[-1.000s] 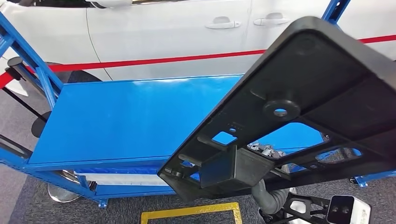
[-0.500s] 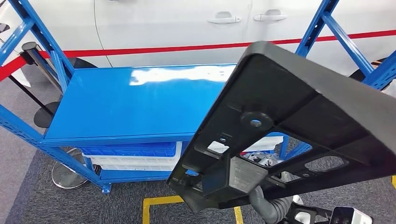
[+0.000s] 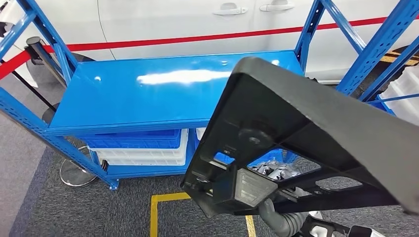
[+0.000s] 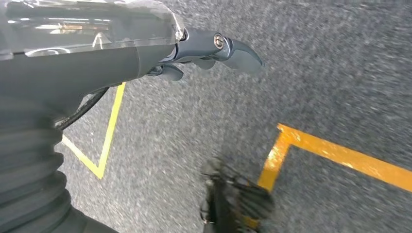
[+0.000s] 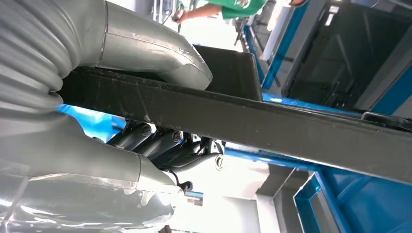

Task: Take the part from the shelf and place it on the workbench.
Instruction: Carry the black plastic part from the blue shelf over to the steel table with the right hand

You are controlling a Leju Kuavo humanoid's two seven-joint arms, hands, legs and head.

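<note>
1. Grey carpet with yellow floor tape [image 3: 163, 207] fills the lower part of the head view; above it stands a blue shelf [image 3: 148, 94] with a bare glossy top and blue and white bins [image 3: 143, 148] beneath, and a white car [image 3: 188, 19] behind a red barrier belt runs across the top of the frame.

2. Part [image 3: 316, 143]: a large black plastic panel with ribs, cut-outs and a round boss. It takes up the right half of the head view, tilted, off the shelf and in the air. It is in front of the shelf, touching nothing but the hand.

3. Right hand [image 5: 160, 145]: in the right wrist view the thick thumb lies over one face of the panel's edge and the darker fingers [image 5: 145, 133] curl against the other face, so the hand is clamped on the part.

4. Left hand [image 4: 209, 51]: it hangs over the carpet with nothing in it. Its fingers look loosely bent, and I cannot tell whether they are apart or closed.

5. Progress, as a judgement: the pick-up is done, since the part is clear of the shelf and carried. The carry to the workbench and the set-down are left.

6. Hidden or unclear: I cannot pick out a workbench. The part's right end is cut off by the frame edge and it hides most of the right arm in the head view. The left wrist view is blurred, with a dark smeared shape near its bottom that I cannot identify. A person in green [image 5: 228, 7] is at the top of the right wrist view, mostly cut off.
</note>
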